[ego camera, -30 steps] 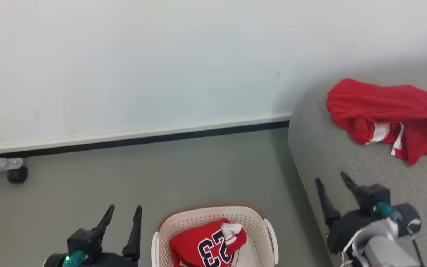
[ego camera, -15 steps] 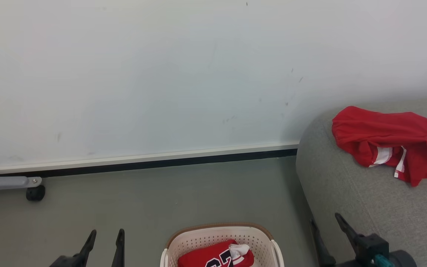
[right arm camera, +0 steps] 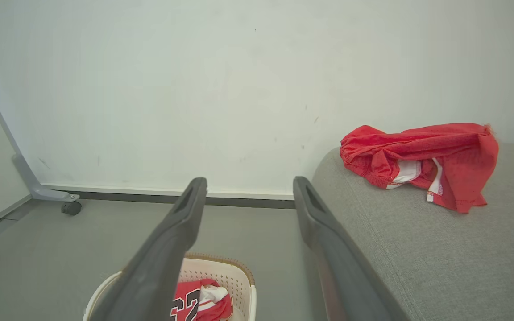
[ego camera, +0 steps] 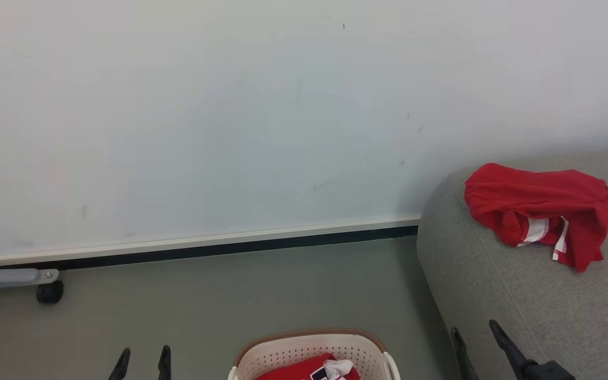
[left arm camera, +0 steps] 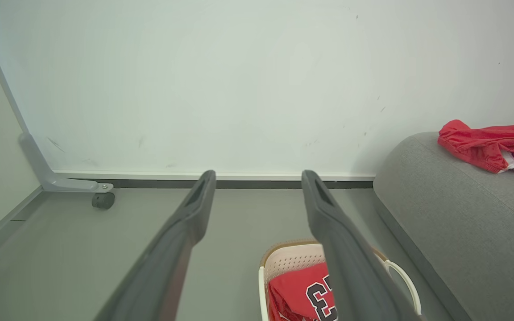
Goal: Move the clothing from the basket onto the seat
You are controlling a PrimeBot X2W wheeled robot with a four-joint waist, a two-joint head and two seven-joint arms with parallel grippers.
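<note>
Pale wall [ego camera: 230, 105] and grey-green floor [ego camera: 203, 301] are noted, with a castor [ego camera: 49, 292] at far left. Task is judged about half done: one red piece [ego camera: 539, 211], white stripe trim showing, is found crumpled on the seat [ego camera: 520, 316] near its rounded end, well apart from the basket [ego camera: 309, 333]. One garment is left: the jersey [ego camera: 293, 372], number 23 legible in the wrist views, is seen bunched inside the basket, which is set on the floor near the seat's front. Nothing else can be made out in the basket. Left gripper [ego camera: 144, 352] is held wide and empty, left of the basket; right gripper [ego camera: 474, 328] is likewise spread wide and empty, by the seat's edge. A reach into the basket is judged the step remaining.
</note>
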